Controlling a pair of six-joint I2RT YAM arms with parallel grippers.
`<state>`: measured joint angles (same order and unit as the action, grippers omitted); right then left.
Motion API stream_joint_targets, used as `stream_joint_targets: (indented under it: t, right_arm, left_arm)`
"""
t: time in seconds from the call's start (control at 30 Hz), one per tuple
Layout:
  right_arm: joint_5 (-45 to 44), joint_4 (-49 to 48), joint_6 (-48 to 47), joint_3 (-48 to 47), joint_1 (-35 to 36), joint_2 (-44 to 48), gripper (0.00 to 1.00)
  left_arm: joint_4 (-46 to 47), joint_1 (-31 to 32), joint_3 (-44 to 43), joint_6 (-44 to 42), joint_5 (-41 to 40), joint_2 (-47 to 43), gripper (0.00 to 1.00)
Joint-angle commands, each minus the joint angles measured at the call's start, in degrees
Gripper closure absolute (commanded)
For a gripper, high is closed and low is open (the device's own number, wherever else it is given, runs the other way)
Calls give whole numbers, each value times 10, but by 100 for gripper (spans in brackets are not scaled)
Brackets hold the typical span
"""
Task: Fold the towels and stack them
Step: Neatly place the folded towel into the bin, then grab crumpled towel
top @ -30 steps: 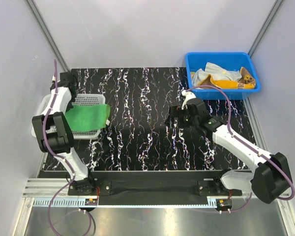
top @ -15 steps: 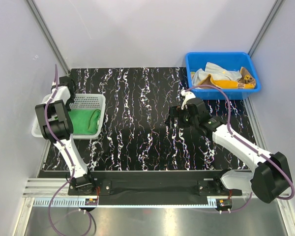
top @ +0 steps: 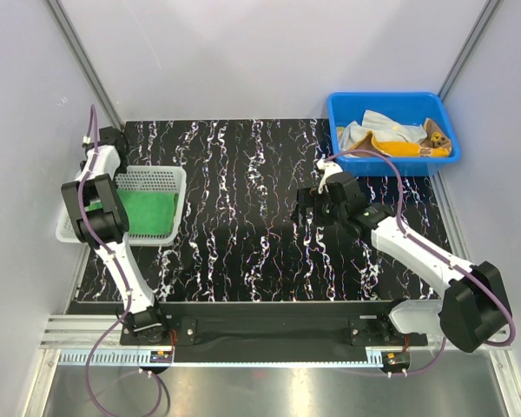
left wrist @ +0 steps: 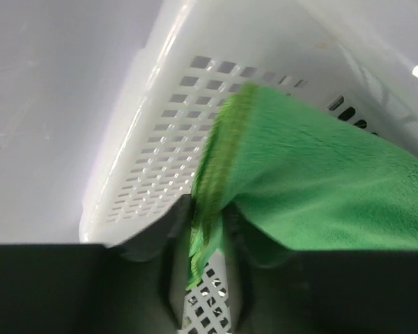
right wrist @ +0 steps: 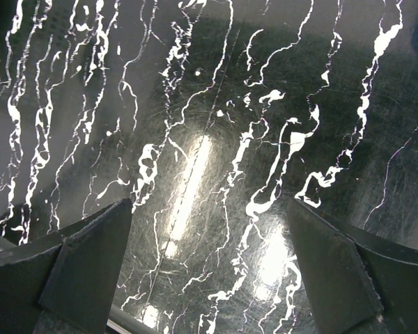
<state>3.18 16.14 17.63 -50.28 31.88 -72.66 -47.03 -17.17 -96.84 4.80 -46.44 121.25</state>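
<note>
Green towel [left wrist: 320, 174] in white basket [left wrist: 160, 139] — edge inside left tool [left wrist: 202, 278]

Green towel [left wrist: 320, 188] is showing soft, matt, fleecy cloth. White basket [left wrist: 160, 174] is presenting smooth, perforated plastic with a faint sheen. Worktop [right wrist: 216, 139] is reflecting light off a glossy, black, white-veined surface. Blue bin [top: 382, 96] is showing smooth plastic.

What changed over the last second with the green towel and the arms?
The left gripper pulled the plain green towel off the white perforated basket's rim and into it, where it lies flat. Its edge sits in the jaws, grip unclear. The open right gripper and blue plastic bin stayed.
</note>
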Motion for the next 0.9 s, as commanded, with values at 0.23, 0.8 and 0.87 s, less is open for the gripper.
stream_joint_targets:
  t: [0.23, 0.8, 0.87]
  right_arm:
    - [-17, 22, 3, -56, -1, -6, 0]
    - [-202, 163, 7, -396, -150, -121, 0]
    - [-201, 151, -17, -427, -196, -153, 2]
  left_arm:
    - [-50, 8, -38, 53, -3, -64, 26]
    - [-26, 345, 76, 36, 293, -389, 1]
    - [-4, 378, 118, 52, 361, -430, 1]
